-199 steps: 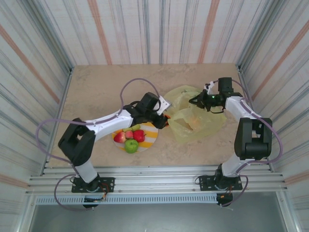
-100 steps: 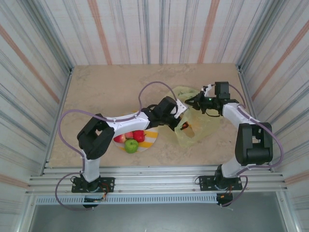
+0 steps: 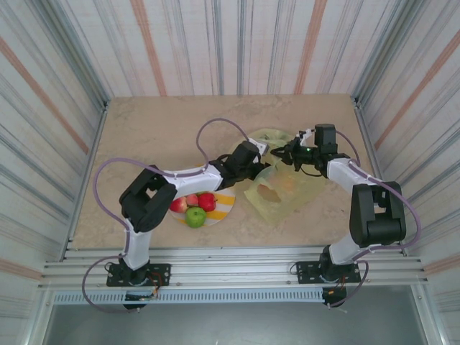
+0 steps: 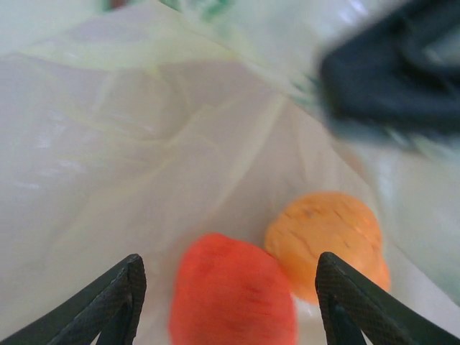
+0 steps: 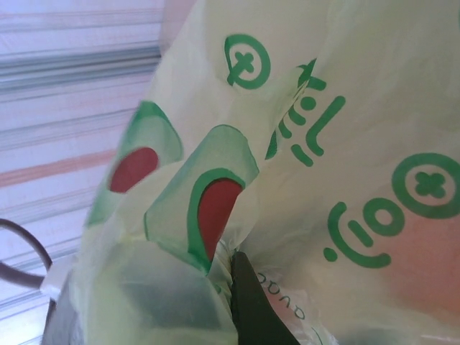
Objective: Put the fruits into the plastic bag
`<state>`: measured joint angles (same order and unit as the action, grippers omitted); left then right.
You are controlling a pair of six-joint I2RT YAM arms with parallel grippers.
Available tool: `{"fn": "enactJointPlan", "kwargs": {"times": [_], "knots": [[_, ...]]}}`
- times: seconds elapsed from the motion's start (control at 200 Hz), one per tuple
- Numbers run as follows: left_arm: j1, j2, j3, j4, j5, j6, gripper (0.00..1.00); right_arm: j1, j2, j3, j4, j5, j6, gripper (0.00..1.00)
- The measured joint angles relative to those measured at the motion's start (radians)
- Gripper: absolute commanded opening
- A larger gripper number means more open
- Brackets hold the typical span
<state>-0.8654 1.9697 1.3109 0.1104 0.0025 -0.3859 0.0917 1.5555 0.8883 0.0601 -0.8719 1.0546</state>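
Left gripper (image 4: 228, 267): fingers wide, empty, inside bag (image 3: 287, 195) mouth for release.
Right gripper (image 3: 289, 152): pinches bag rim, holding mouth open.
Fruits (image 4: 327, 233): two in bag, the rest on plate (image 3: 227, 203).

The desk (image 3: 144, 136) is a beige, marbled slab with a pale, faintly veined surface. 2 things lie directly on it: a round yellow-and-white striped plate (image 3: 224, 200) near the front edge, a little left of centre, and a crinkled, translucent yellow plastic bag (image 3: 287, 195) just beside the plate on its right, reaching back toward the desk's middle.
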Motion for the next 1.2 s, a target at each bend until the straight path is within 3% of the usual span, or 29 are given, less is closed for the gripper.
{"fn": "enactJointPlan", "kwargs": {"times": [0.23, 0.476, 1.027, 1.202], "knots": [[0.001, 0.056, 0.02, 0.077, -0.103, -0.076, 0.68, 0.006, 0.0, 0.037, -0.056, -0.019, -0.057, 0.0], [-0.002, 0.078, 0.024, 0.098, -0.115, -0.105, 0.73, 0.0, 0.002, 0.058, -0.106, -0.021, -0.103, 0.0], [0.003, -0.375, -0.309, -0.045, 0.062, 0.008, 0.8, -0.089, 0.05, 0.152, -0.325, -0.019, -0.318, 0.0], [0.069, -0.457, -0.346, -0.148, 0.064, 0.061, 0.83, -0.094, 0.065, 0.167, -0.349, -0.019, -0.341, 0.0]]}}
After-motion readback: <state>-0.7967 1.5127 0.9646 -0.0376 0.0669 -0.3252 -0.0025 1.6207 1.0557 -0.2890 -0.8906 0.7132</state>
